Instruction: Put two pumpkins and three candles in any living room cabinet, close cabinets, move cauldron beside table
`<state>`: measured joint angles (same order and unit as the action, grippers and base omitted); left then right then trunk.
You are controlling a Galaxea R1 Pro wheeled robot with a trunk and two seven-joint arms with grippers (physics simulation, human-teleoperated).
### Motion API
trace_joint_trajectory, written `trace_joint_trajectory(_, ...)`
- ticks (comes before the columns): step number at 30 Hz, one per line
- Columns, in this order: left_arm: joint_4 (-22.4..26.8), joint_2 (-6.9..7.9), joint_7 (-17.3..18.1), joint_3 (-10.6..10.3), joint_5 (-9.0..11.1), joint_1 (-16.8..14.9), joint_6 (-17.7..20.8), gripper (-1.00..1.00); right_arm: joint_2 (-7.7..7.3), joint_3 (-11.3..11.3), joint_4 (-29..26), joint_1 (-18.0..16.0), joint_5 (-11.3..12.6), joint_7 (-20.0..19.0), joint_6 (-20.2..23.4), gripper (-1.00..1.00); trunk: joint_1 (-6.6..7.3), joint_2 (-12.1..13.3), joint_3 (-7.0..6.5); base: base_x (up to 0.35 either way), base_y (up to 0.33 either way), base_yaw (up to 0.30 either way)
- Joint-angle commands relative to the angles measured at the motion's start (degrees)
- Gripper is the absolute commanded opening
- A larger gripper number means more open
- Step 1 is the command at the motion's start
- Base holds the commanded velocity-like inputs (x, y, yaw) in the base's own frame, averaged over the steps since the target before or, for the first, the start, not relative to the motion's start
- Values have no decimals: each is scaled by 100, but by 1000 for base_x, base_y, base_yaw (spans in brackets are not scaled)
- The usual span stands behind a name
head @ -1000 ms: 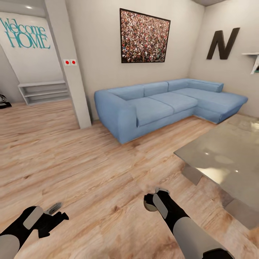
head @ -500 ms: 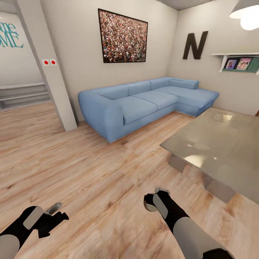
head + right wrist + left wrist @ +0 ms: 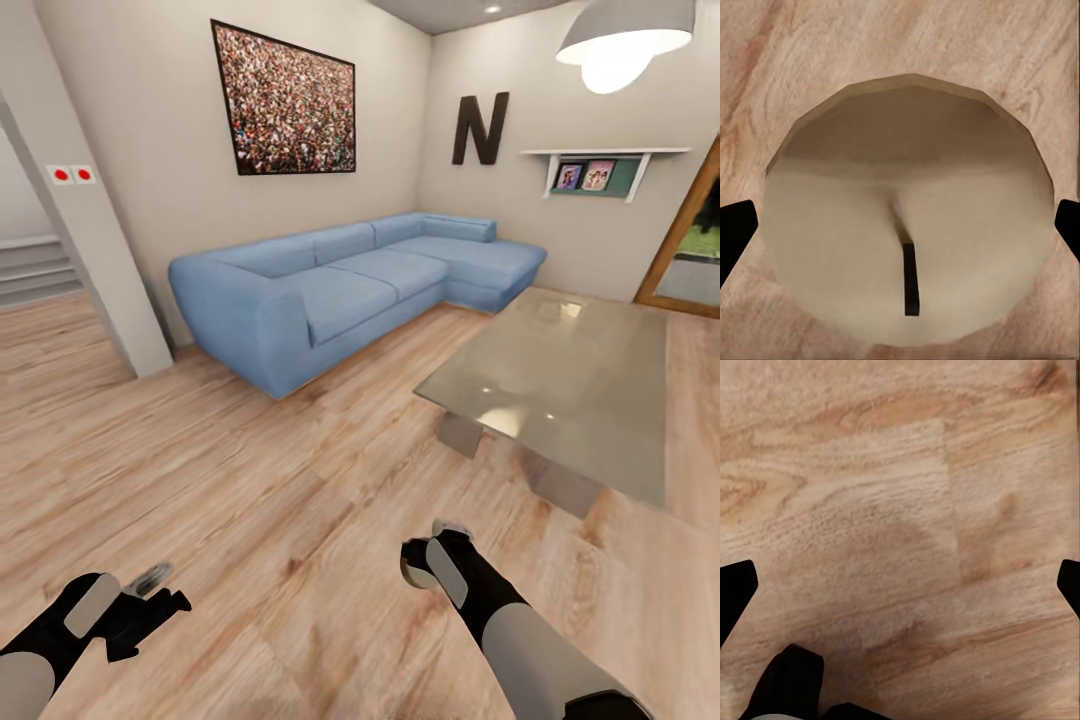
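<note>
- Candle [image 3: 907, 240]: one in view, held in the right gripper [image 3: 428, 562], low over the floor [image 3: 250, 480], near the table [image 3: 560, 380].
- Likely light, rigid and smooth; the round flanks suit the grip, the wick does not.
- Right jaws clamped on the candle.
- Left gripper [image 3: 150, 590]: jaws apart, empty.
- Count: one table, one sofa [image 3: 340, 290].

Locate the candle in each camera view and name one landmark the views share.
Head view: the candle sits low and right of centre, in the right hand.
Right wrist view: the candle takes up most of the frame, wick toward the camera.
Left wrist view: no candle.
Shared landmark: the wood floor.
</note>
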<state>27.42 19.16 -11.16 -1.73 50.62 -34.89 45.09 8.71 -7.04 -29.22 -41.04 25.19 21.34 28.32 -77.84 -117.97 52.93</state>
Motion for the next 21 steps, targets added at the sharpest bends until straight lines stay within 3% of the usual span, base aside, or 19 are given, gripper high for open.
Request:
trace_joint_trajectory(1,0,0,0,-1,0,0,0,100,0,-1,0,-1,-6,2,1,-100,0,0,0,-25,107,-287)
trace_joint_trajectory(21,0,0,0,-11,0,0,0,100,-9,1,3,-1,-6,2,7,-100,0,0,0,-2,10,-287)
